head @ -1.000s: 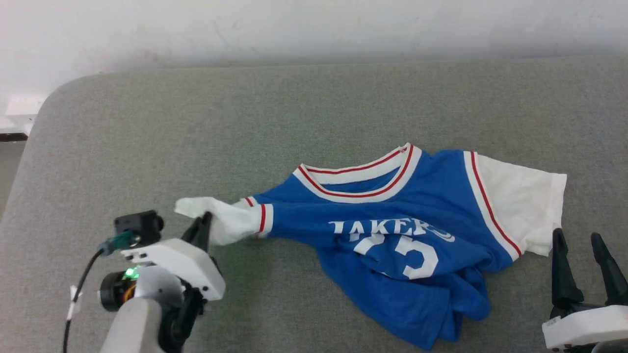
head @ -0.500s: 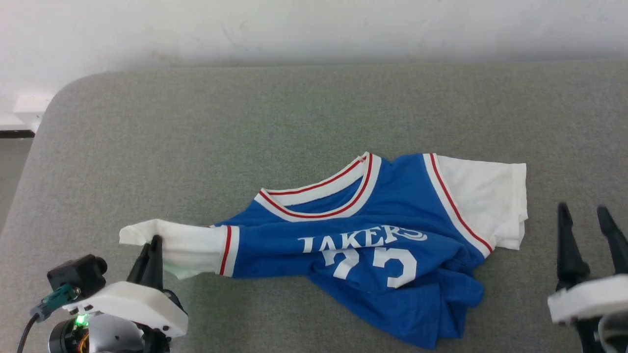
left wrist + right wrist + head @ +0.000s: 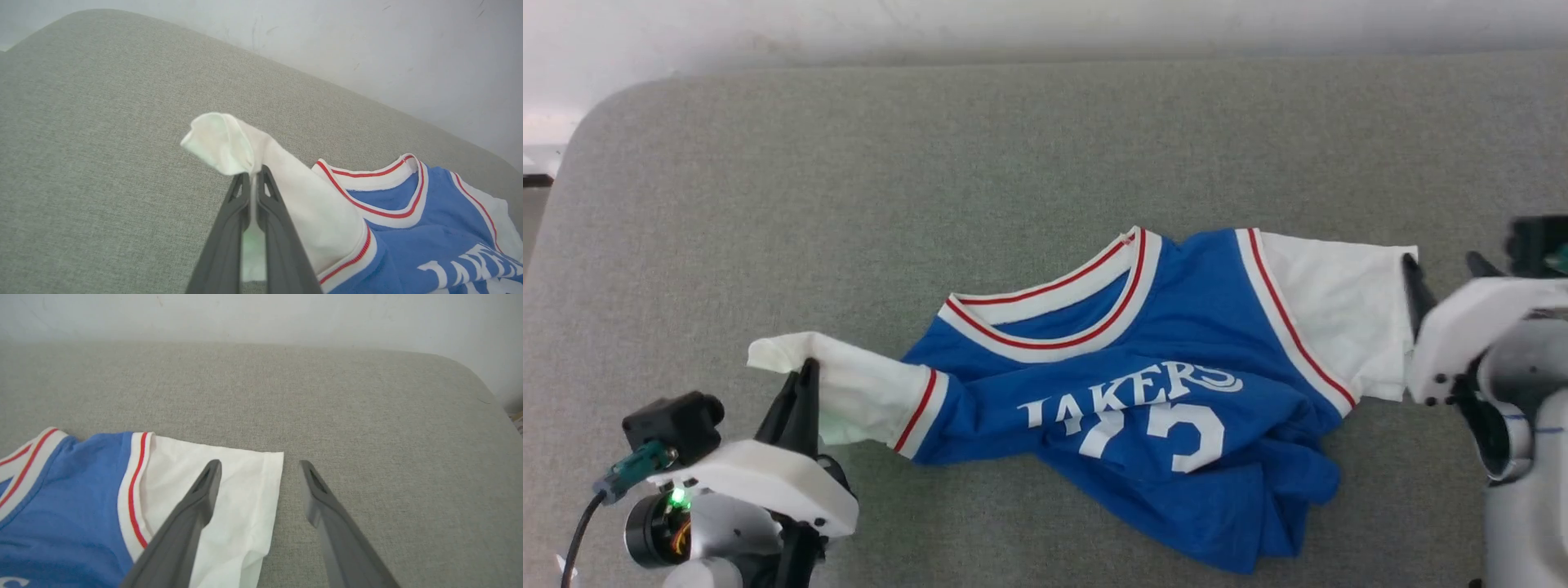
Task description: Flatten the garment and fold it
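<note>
So you see the garment lying sleeve-to-sleeve left-right, collar pointing away; left gripper pinched tight on its sleeve, right gripper spread wide, empty.

Lettering on the garment
White "LAKERS" crosses its blue chest; the white number beneath is creased, not surely readable.

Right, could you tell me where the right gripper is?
In the head view the right gripper is open at the right edge, beside the garment's white sleeve; its wrist view shows one finger over that sleeve, the other over the cushion.
</note>
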Tool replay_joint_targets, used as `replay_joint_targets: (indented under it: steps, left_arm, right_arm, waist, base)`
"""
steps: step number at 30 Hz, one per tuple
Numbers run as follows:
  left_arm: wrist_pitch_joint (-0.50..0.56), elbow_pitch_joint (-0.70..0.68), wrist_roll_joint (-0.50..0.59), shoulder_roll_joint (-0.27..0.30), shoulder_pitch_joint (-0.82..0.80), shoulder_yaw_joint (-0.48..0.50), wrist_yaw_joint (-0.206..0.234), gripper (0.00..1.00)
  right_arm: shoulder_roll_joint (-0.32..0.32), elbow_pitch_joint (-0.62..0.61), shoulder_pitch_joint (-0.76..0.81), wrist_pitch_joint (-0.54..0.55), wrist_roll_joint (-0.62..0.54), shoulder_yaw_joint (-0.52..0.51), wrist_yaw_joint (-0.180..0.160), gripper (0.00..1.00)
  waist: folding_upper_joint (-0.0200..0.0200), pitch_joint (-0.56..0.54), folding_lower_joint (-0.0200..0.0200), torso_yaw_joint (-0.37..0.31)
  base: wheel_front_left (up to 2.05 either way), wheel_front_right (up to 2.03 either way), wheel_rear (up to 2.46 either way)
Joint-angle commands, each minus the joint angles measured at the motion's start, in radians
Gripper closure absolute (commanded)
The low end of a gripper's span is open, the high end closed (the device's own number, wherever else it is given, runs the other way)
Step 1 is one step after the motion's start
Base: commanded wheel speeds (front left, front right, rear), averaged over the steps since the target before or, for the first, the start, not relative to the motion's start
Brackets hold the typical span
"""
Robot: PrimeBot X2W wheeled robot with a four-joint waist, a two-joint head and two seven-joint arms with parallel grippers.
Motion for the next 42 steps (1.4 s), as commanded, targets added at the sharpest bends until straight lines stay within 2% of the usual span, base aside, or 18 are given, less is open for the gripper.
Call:
replay_joint_targets:
  steps: [1,7,12,21,22,24,25,33,42]
  left_arm:
    - [0.002,-0.004,0.003,0.004,-0.015,-0.003,-0.008,1.0]
    - [0.005,-0.009,0.007,0.007,-0.038,-0.02,-0.015,1.0]
    - [0.011,-0.014,0.007,0.007,-0.05,-0.034,-0.018,1.0]
    - [0.013,-0.024,0.005,0.008,-0.061,-0.046,-0.019,1.0]
    - [0.013,-0.024,0.005,0.008,-0.063,-0.046,-0.018,1.0]
    - [0.014,-0.024,0.003,0.007,-0.066,-0.047,-0.017,1.0]
    - [0.014,-0.023,0.002,0.007,-0.067,-0.048,-0.017,1.0]
    - [0.0,-0.021,-0.014,0.006,-0.067,-0.034,-0.015,1.0]
    - [-0.001,-0.017,0.019,0.047,-0.15,-0.061,-0.048,1.0]
  right_arm:
    - [-0.006,0.011,-0.018,0.007,-0.023,0.016,-0.001,0.0]
    - [-0.016,0.124,-0.076,0.062,-0.076,-0.011,-0.001,0.0]
    - [-0.02,0.2,-0.116,0.061,-0.11,-0.059,-0.001,0.0]
    - [-0.004,0.286,-0.16,0.07,-0.1,-0.131,-0.001,0.0]
    - [-0.002,0.295,-0.164,0.074,-0.095,-0.137,-0.001,0.24]
    - [0.002,0.304,-0.171,0.073,-0.088,-0.148,-0.001,0.94]
    - [0.004,0.306,-0.173,0.069,-0.087,-0.151,-0.001,1.0]
    - [0.01,0.277,-0.176,-0.004,-0.043,-0.137,-0.001,1.0]
    - [0.012,0.139,-0.189,-0.085,0.071,-0.039,-0.001,1.0]
  waist:
    - [0.0001,0.019,-0.0001,0.01]
    - [0.0001,0.053,-0.0001,0.034]
    - [0.0001,0.078,-0.0001,0.055]
    - [0.0001,0.114,-0.0001,0.075]
    - [0.0001,0.116,-0.0001,0.075]
    - [0.0001,0.117,-0.0001,0.076]
    - [0.0001,0.116,-0.0001,0.075]
    - [0.0001,0.055,-0.0001,0.056]
    - [0.0001,-0.066,-0.0001,0.021]
  base:
    - [0.0,0.0,0.0]
    - [0.0,0.0,0.0]
    - [0.0,0.0,0.0]
    - [0.0,0.0,0.0]
    - [0.0,0.0,0.0]
    - [0.0,0.0,0.0]
    - [0.0,0.0,0.0]
    - [0.0,0.0,0.0]
    - [0.0,0.0,0.0]
